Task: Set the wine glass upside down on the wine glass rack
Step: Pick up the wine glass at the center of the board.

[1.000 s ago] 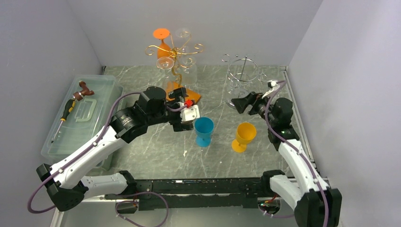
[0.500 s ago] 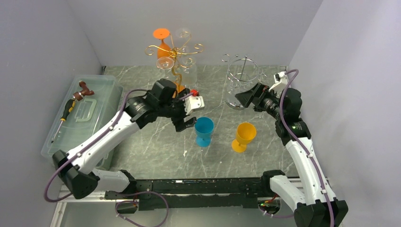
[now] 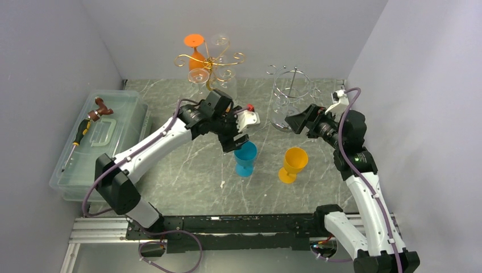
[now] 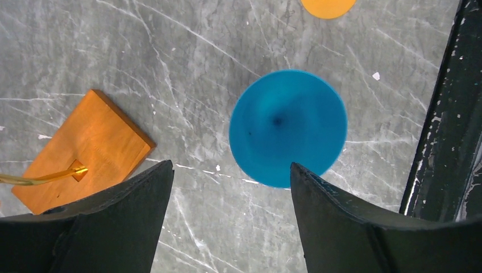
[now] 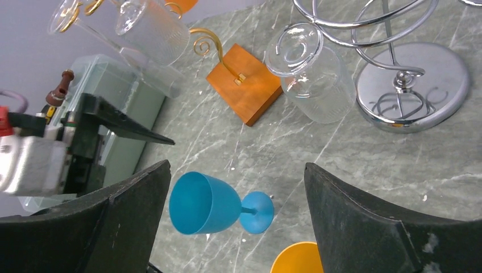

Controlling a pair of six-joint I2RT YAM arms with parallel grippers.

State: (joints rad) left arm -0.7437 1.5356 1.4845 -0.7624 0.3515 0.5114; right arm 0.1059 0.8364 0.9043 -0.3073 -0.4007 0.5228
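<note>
Left claw (image 3: 236, 140) hangs with its jaws spread wide and nothing between them, pointing down at the tabletop (image 3: 187, 170). In the left wrist view the blue wine glass (image 4: 288, 126) stands upright just ahead of the fingertips (image 4: 162, 170), its open bowl facing up and nearer the right-hand finger, touching neither.

Just beyond it, on the arm's left, is the orange wooden base (image 4: 85, 148) of the gold wire rack (image 3: 210, 62). An orange glass (image 3: 196, 54) and several clear ones hang upside down from that rack.

Right claw (image 3: 296, 121) is also wide open and empty, held in the air near the chrome rack (image 3: 291, 85). A clear glass (image 5: 312, 74) sits foot-up just beside that rack's round base; I cannot tell whether it hangs or rests.

A yellow wine glass (image 3: 294, 162) stands upright near the blue one, on its right. Well apart at the left edge, a clear plastic box (image 3: 113, 108) carries a screwdriver (image 3: 79, 139) on its lid.
</note>
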